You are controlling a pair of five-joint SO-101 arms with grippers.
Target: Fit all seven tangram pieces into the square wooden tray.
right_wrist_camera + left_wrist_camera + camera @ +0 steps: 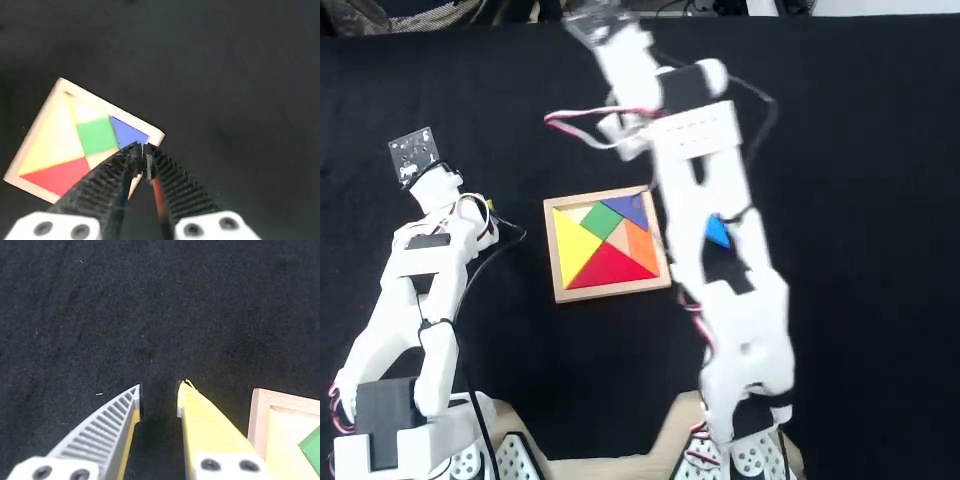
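Black cloth (840, 200) carries the square pale-wood tray (610, 292), with flat coloured tangram pieces (610, 265) packed inside. The white right arm (705, 170) covers one tray edge, and a blue patch (717, 232) under it is unclear. The ribbed black right gripper (142, 147) is pressed together. The ribbed grey-and-yellow left gripper (160, 387) stands apart.

Table (860, 300) covered by a black cloth (510, 110). One square wooden tray (551, 255) lies flat on the cloth near the middle, slightly skewed, with coloured pieces inside. A small blue shape (717, 232) just beside the tray is partly hidden; its footing cannot be told.
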